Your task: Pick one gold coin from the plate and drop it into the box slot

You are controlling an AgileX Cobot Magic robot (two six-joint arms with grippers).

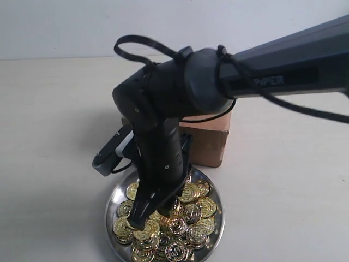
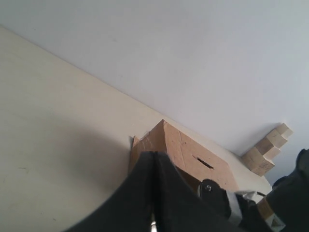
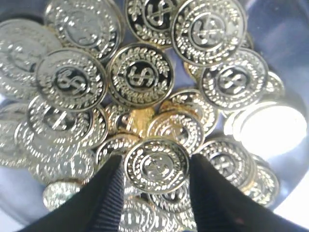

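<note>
Right hand [image 3: 155, 162] straddles one gold coin [image 3: 156, 166] on the plate [image 1: 115, 192], apparently pinching its edges to lift it. Left hand [image 2: 153, 193] hangs clenched, leaving the slot [image 2: 204, 162] in the box [image 2: 176, 145] free.

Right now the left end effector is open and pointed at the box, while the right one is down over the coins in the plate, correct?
No: the left end effector is shut, not open; the left wrist view shows its fingers pressed together. It does face the box, and the right end effector is over the coins in the plate.
</note>
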